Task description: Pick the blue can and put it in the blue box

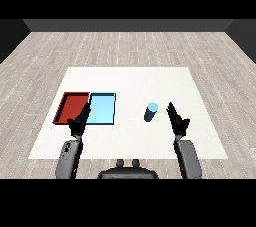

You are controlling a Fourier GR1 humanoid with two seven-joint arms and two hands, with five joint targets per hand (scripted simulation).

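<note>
Blue can [151,112] upright on table [135,78], right of blue tray [102,109], not yet grasped. Right hand [177,120] just beside can, fingers released. Left hand [79,122] at tray's near-left corner, fingers released. Remaining: grasp, transfer, place in tray.

Both hands open, holding nothing.
Left hand [79,123] and right hand [177,120] rise from grey forearms over the near part of the surface [130,78], fingers straight and pointing forward, the left toward the trays, the right beside the can.
</note>
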